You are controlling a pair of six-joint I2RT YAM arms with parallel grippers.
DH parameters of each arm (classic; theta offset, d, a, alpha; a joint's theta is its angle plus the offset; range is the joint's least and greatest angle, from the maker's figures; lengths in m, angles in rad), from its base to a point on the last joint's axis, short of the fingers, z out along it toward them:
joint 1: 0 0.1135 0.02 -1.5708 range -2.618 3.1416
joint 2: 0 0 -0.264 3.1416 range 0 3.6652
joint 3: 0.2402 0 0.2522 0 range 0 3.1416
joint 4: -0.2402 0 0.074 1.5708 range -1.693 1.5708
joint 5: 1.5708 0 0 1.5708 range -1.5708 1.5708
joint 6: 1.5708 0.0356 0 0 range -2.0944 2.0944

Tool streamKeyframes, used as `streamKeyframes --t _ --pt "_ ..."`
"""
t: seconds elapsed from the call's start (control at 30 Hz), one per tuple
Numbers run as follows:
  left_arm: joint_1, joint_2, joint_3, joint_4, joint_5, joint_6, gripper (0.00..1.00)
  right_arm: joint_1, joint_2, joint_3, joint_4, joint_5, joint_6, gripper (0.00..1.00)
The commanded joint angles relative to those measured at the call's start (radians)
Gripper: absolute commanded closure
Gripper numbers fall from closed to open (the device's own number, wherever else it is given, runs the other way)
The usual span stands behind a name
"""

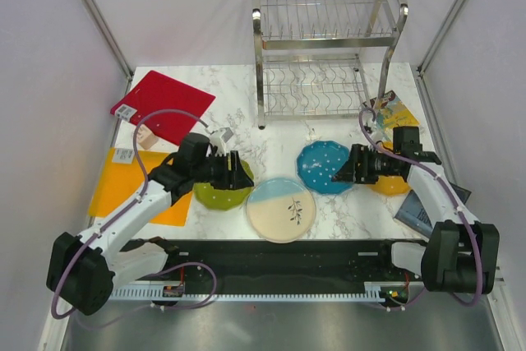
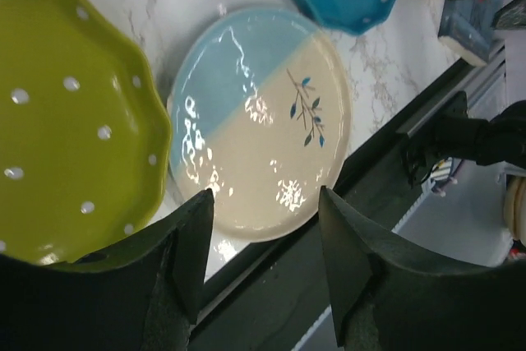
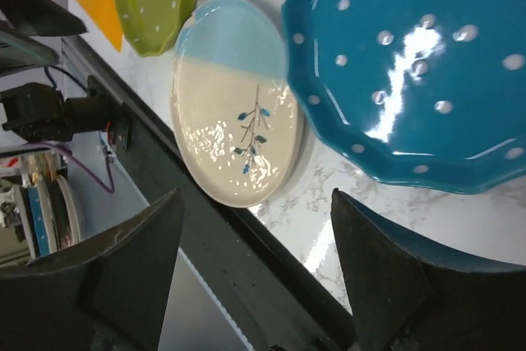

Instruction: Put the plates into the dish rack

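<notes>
From above, you see the dish rack (image 1: 329, 43) at the far edge of the marble table (image 1: 279, 141), with no plate in either shelf. All four plates lie flat in a row near the arms: the lime-green plate (image 1: 215, 197) on the left; the cream-and-blue plate (image 1: 280, 209) in the middle, nearest you; the blue plate (image 1: 323, 166) to its right; the orange plate (image 1: 393, 186) farthest right, partly under your right arm. Your left gripper (image 1: 237, 172) hangs over the lime-green plate's right edge; your right gripper (image 1: 337, 174) hangs over the blue plate's right side. A red board (image 1: 162, 104) and an orange mat (image 1: 123, 187) lie on the left.

In the left wrist view, the jaws are spread with nothing between them; the lime-green plate sits beside one jaw, and the cream-and-blue plate's edge shows in the gap.

In the right wrist view, the jaws are also wide apart and empty; the blue plate's scalloped rim lies just past them.

Loading looks not yet begun; this reads as the reach for a first plate. Next, you would need to drop one jaw outside a rim, pinch it, tip the plate upright and carry it far to a slot.
</notes>
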Motion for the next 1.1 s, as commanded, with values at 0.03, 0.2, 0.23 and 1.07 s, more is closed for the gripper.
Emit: streamKeyframes --t 0.03,0.2,0.23,1.07 --pt "0.003 0.010 -0.119 0.016 0.133 -0.143 0.42 0.107 -0.009 -0.054 0.058 -0.049 0.145 0.22" --pt "0.003 0.010 -0.184 0.022 0.116 -0.182 0.42 0.209 -0.010 -0.118 0.140 0.023 0.257 0.21" --pt "0.003 0.011 -0.190 0.023 0.097 -0.179 0.41 0.221 -0.007 -0.147 0.172 0.031 0.317 0.21" --pt "-0.114 0.253 -0.271 0.373 0.003 -0.280 0.43 0.425 0.080 -0.444 0.718 0.143 0.745 0.21"
